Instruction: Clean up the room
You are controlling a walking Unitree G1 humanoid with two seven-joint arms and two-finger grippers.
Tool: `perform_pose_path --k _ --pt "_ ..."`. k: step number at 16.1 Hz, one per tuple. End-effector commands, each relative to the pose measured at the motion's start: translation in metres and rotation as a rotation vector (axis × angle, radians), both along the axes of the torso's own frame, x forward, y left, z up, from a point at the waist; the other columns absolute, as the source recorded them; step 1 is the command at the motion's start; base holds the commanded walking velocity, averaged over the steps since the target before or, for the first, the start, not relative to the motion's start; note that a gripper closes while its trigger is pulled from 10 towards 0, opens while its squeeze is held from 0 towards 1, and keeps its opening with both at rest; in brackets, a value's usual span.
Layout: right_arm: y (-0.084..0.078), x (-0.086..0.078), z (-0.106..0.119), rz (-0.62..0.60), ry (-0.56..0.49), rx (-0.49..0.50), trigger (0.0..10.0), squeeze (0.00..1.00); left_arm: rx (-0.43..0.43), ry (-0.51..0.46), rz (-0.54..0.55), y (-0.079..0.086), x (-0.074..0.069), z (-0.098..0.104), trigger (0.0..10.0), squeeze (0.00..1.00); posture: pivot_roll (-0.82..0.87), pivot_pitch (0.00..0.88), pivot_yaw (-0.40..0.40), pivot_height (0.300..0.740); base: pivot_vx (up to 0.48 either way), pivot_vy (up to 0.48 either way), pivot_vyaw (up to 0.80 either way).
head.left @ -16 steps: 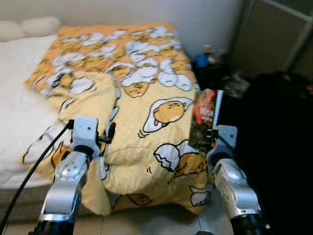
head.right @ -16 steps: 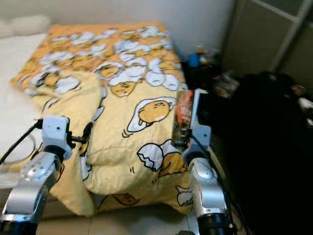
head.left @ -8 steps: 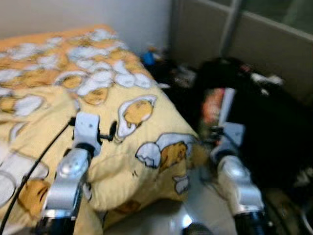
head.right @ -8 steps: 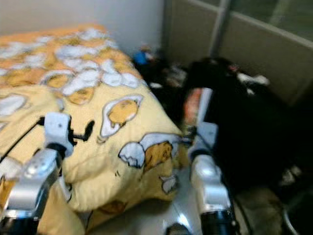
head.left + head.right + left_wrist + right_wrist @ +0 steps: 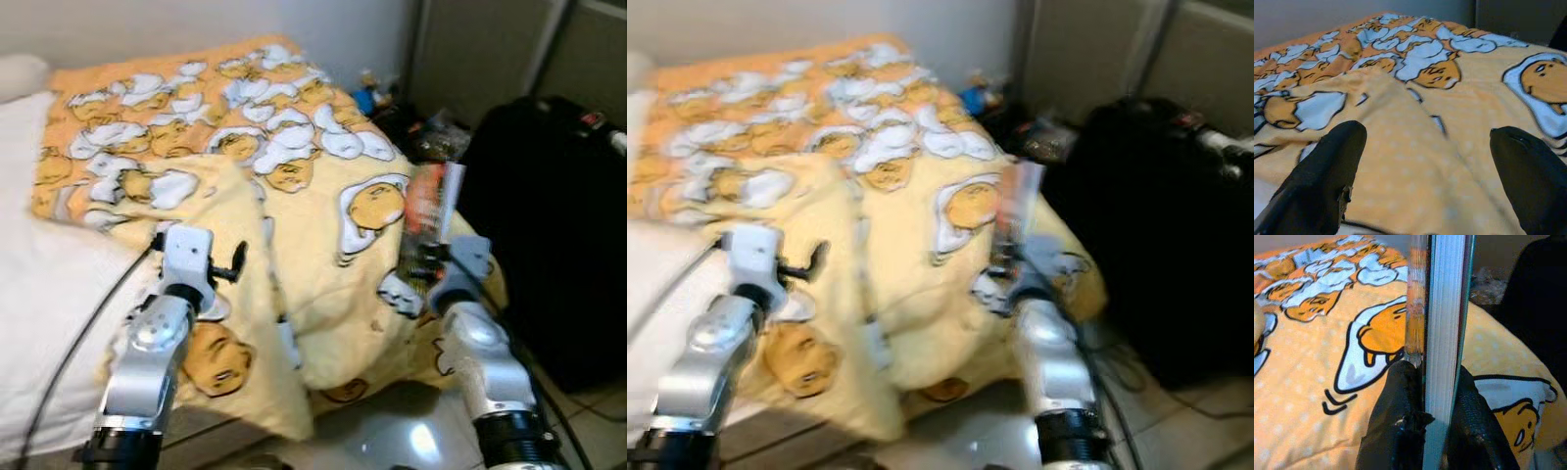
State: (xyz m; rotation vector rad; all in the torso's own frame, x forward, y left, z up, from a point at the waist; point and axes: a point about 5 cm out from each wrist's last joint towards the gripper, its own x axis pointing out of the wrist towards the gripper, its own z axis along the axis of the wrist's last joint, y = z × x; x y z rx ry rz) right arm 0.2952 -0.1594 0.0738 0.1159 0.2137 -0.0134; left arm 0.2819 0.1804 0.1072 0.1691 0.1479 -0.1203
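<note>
Right wrist view: right gripper (image 5: 1427,406) pinching book (image 5: 1442,318) upright by its lower edge, above yellow blanket (image 5: 323,245). Left gripper (image 5: 1425,161) spread wide, empty, over same blanket. Camera swung back toward bed (image 5: 39,284) since half a second ago; book unmoved in grip, not yet put away.

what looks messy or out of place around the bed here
The yellow egg-print quilt lies rumpled, a corner folded back off the white sheet and its end drooping toward the floor. Small clutter is heaped in the corner beside the black suitcase. The right gripper clamps a thin book upright.
</note>
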Motion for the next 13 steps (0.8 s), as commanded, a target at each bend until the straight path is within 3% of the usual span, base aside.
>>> perform_pose_path --k 1,13 --pt "0.0107 0.0056 0.0154 0.035 -0.081 0.018 10.0 0.0 0.022 -0.019 0.015 0.0071 0.0026 0.0058 10.0 0.0 -0.05 0.0 0.039 0.74 0.0 0.48 0.0" --pt "0.0133 0.0047 0.0096 0.063 -0.071 -0.029 10.0 0.0 0.029 -0.024 0.002 0.0042 0.003 0.0056 10.0 0.0 -0.04 0.0 0.041 0.74 0.0 0.48 0.0"
